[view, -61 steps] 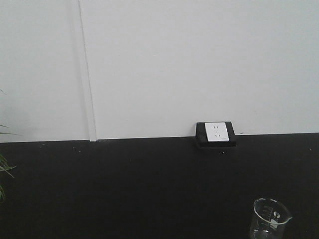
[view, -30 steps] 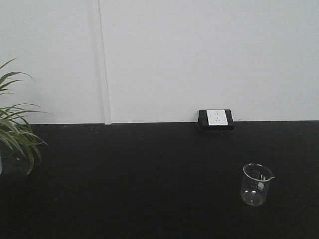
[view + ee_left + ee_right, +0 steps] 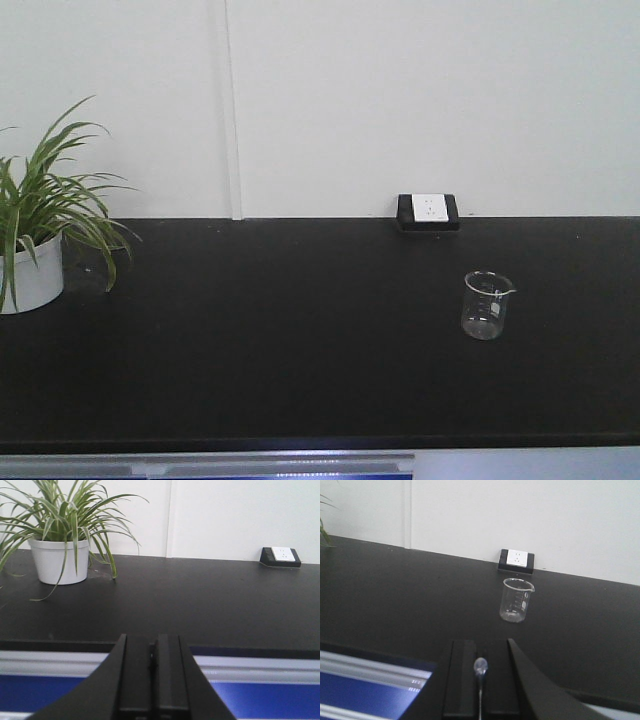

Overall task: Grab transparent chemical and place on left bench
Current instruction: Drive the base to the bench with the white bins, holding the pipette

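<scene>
The right end effector (image 3: pixel 480 650) has its two black fingers drawn together on the transparent chemical (image 3: pixel 480 667), a slim translucent dropper. The dropper lies along the seam between the fingers, its rounded end pointing forward and its thin stem running back toward the wrist camera. Its rear end is cut off by the bottom edge of the view.

Ahead of this end effector and slightly to its right, a clear glass beaker (image 3: pixel 516 600) stands upright on the black surface (image 3: pixel 395 595), well apart from the fingertips. Beyond the beaker, a white wall socket (image 3: pixel 517 560) in a black frame sits where the surface meets the white wall. Below and to the left of the fingers, a blue panel (image 3: pixel 365 690) shows under the front edge of the surface.

The left end effector (image 3: pixel 153 645) has its fingers pressed fully together with nothing between them. It is in front of the edge of the surface. Far ahead to its left, a potted plant (image 3: pixel 59 560) in a white pot stands on the surface near the wall.
</scene>
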### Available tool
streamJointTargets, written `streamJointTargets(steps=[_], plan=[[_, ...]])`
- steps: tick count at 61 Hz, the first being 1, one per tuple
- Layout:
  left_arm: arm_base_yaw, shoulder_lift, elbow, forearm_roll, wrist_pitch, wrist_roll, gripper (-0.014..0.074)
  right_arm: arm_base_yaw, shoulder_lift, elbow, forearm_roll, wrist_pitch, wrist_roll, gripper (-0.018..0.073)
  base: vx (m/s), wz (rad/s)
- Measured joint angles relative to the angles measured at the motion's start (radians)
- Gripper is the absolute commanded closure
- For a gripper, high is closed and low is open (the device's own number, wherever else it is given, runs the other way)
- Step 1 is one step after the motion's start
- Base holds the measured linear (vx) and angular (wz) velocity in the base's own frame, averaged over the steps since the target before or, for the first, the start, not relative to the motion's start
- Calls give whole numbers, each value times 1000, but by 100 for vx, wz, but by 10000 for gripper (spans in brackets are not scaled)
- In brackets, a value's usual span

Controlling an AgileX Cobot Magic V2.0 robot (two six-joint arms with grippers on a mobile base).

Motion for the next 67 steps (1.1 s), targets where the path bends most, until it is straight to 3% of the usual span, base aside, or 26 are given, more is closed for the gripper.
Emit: streamJointTargets(steps=[34, 67], plan=[[0, 0, 0, 0, 0, 0, 600, 0, 0, 0, -3, 0, 0, 566, -34, 23], [0, 0, 0, 0, 0, 0, 600, 0, 0, 0, -4, 0, 0, 566, -20, 78]])
